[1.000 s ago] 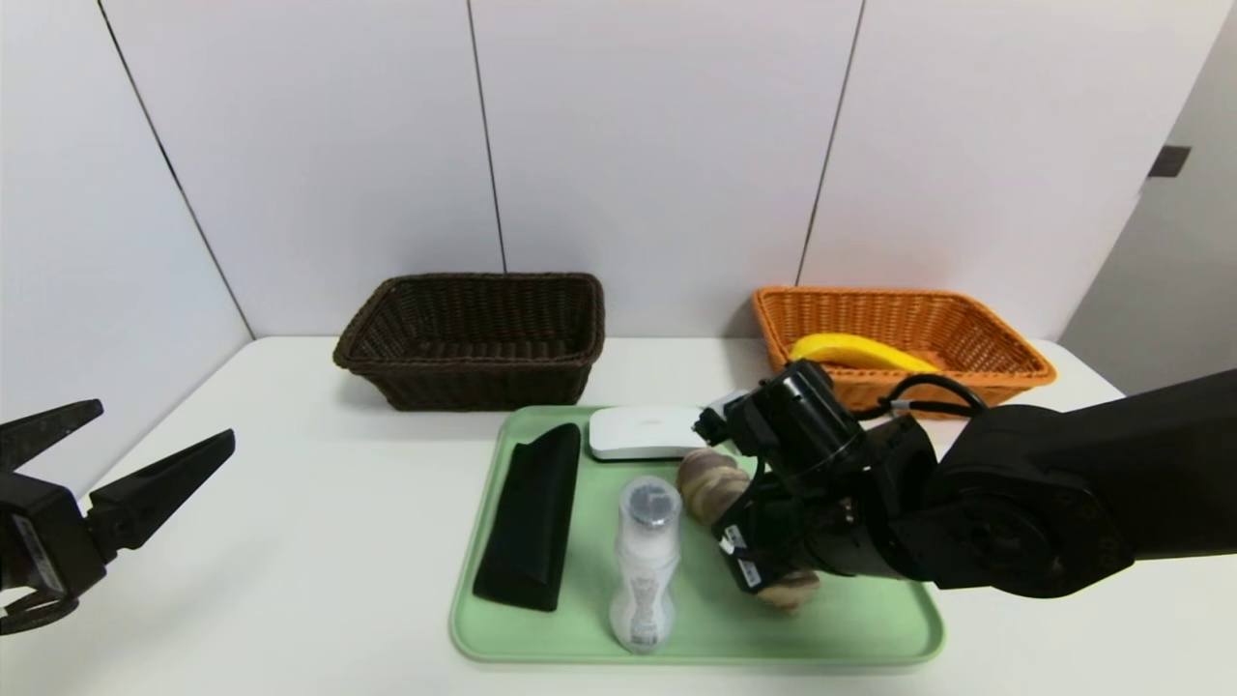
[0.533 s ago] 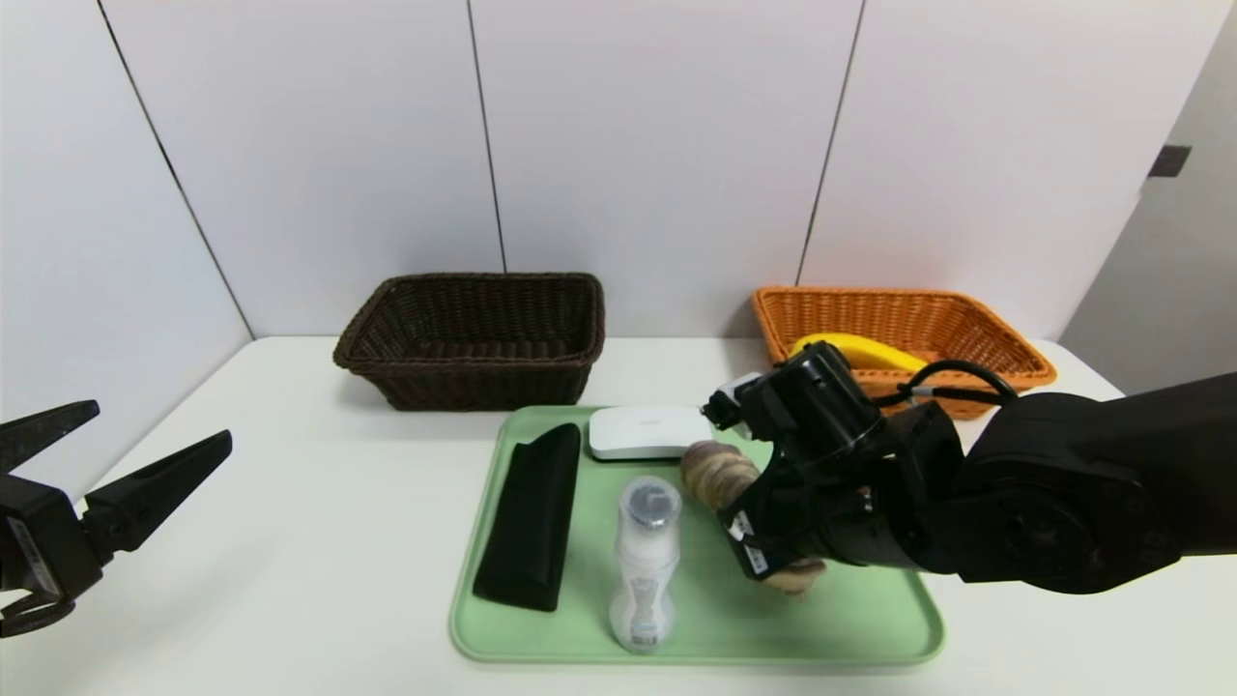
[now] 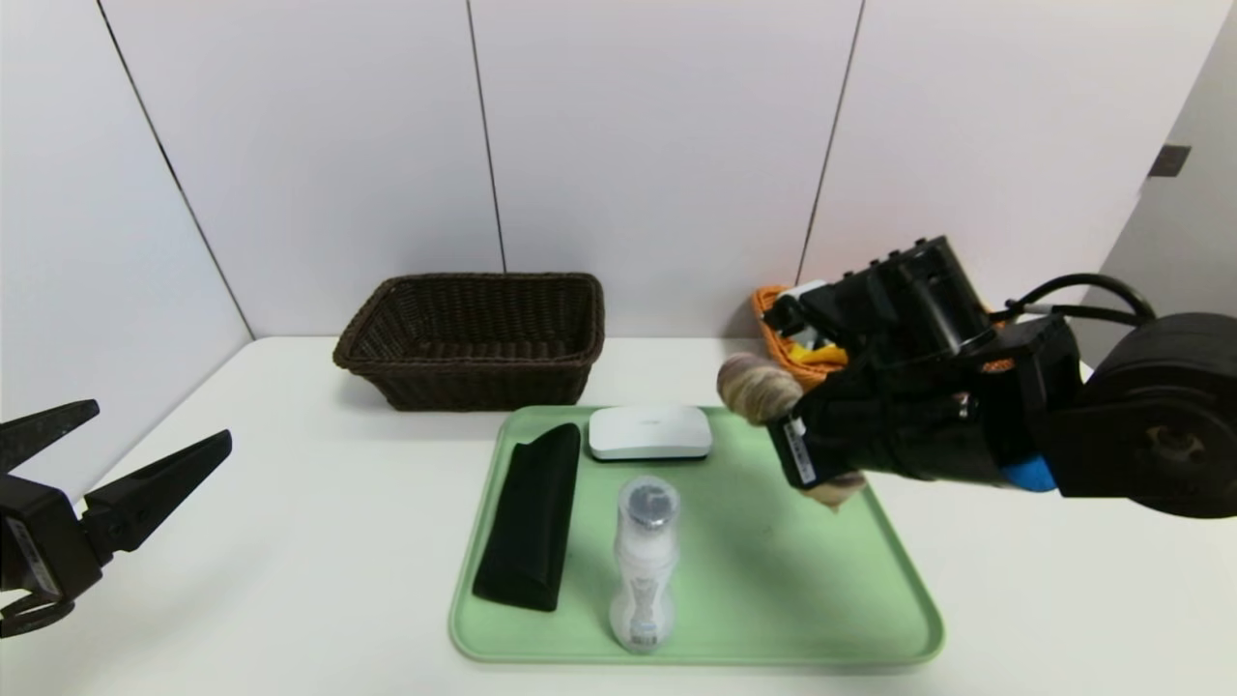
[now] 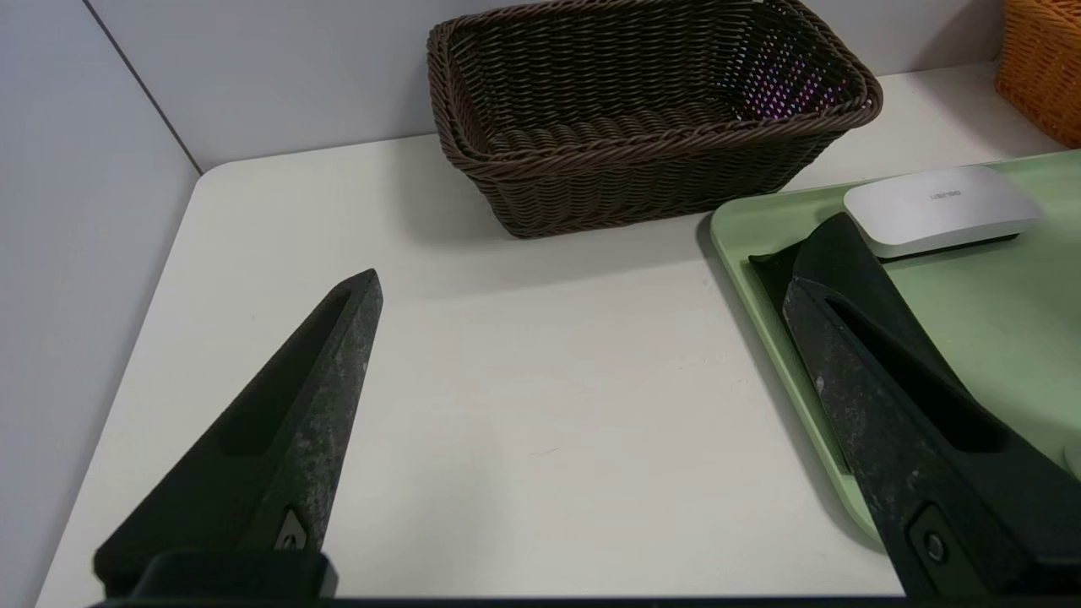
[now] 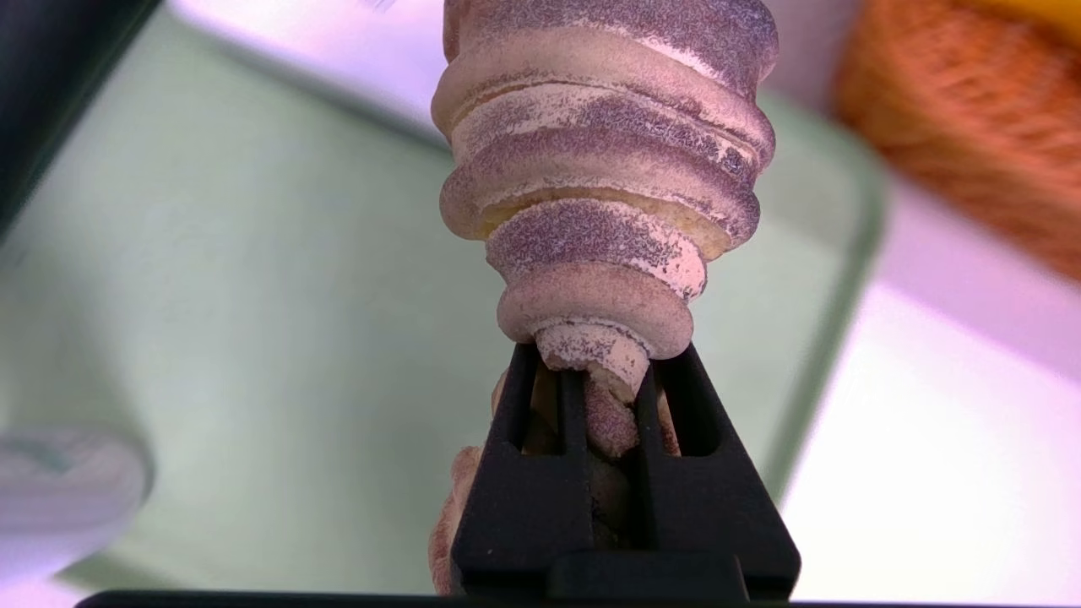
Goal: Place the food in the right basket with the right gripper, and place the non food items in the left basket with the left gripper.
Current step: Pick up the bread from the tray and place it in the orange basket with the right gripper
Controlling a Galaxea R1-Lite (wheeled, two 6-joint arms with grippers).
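**White table, bread loaf pinched in right gripper above tray**

White table (image 3: 290, 541) backed by pale wall panels; you see a green tray (image 3: 821, 599) at its middle. Your right gripper (image 5: 601, 397) has its fingers pressed onto the bread loaf (image 3: 759, 387), pinching it near the middle. In the head view the loaf is clear of the tray, over its far right part: one end juts out toward the wall, the other shows just below the gripper. The orange basket (image 3: 773, 333) sits right behind the gripper, mostly hidden by it, with a bit of the banana (image 3: 810, 354) showing inside.

On the tray are the black pouch (image 3: 530, 522), the white device (image 3: 649, 432) and the bottle (image 3: 644, 561), standing upright. The brown basket (image 3: 474, 338) stands beyond the tray.

Your left gripper (image 4: 583, 346) is parked at the table's left edge, fingers spread, holding nothing.
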